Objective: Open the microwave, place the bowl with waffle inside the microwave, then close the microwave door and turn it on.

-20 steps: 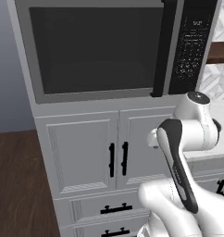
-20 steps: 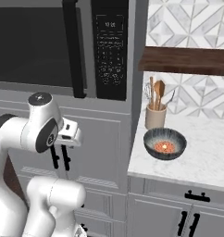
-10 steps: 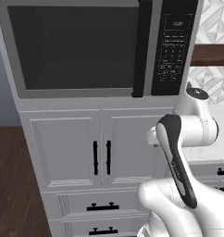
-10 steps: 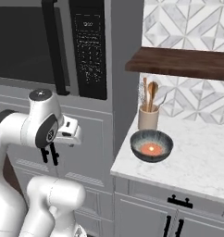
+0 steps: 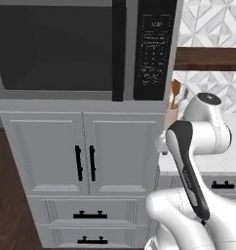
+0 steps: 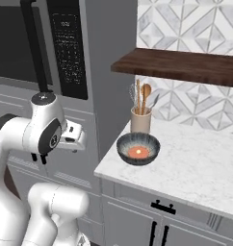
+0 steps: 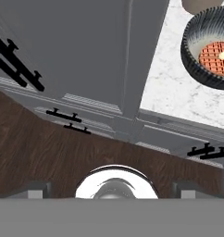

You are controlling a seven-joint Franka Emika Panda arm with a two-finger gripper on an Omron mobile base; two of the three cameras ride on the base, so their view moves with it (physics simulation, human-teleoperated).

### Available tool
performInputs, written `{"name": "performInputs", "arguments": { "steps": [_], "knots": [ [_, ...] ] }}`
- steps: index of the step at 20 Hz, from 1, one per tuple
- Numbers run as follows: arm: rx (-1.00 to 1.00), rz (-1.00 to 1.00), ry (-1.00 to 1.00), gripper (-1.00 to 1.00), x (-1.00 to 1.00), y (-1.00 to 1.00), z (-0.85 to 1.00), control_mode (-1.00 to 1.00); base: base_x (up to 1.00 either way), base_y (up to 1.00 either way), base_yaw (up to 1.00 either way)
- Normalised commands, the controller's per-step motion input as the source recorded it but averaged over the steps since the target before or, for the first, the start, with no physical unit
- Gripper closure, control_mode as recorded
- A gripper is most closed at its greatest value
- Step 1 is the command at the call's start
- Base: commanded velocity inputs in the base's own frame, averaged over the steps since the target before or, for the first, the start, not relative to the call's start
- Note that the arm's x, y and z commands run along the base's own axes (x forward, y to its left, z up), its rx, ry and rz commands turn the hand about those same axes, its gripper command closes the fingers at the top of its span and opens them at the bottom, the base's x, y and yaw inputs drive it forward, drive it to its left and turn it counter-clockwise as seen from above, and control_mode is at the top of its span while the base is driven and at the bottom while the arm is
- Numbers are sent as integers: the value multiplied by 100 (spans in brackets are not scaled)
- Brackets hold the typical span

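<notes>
My gripper [image 6: 76,137] is spread wide and holds nothing, folded low in front of the cabinet doors. The microwave [image 5: 81,49] stands shut above it; the door handle [image 5: 118,49], a black bar with its long axis vertical, lies up and to my left. The bowl [image 6: 138,148] with the waffle [image 6: 138,152] sits on the counter [image 6: 195,168] to my right, beside the utensil cup [image 6: 140,120].

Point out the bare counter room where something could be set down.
Free: the marble counter right of the bowl, out toward the tiled wall, and a narrow strip along its front edge. Crowded: the back left corner, where the utensil cup stands just behind the bowl.
</notes>
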Motion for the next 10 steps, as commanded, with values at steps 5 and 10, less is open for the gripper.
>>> {"name": "performInputs", "arguments": {
  "steps": [5,10],
  "knots": [
    [0,0,0,-100,0,0,0,100,-19,-32,25],
    [-3,6,-1,-100,-5,-1,0,-100,-17,-8,22]
  ]
}}
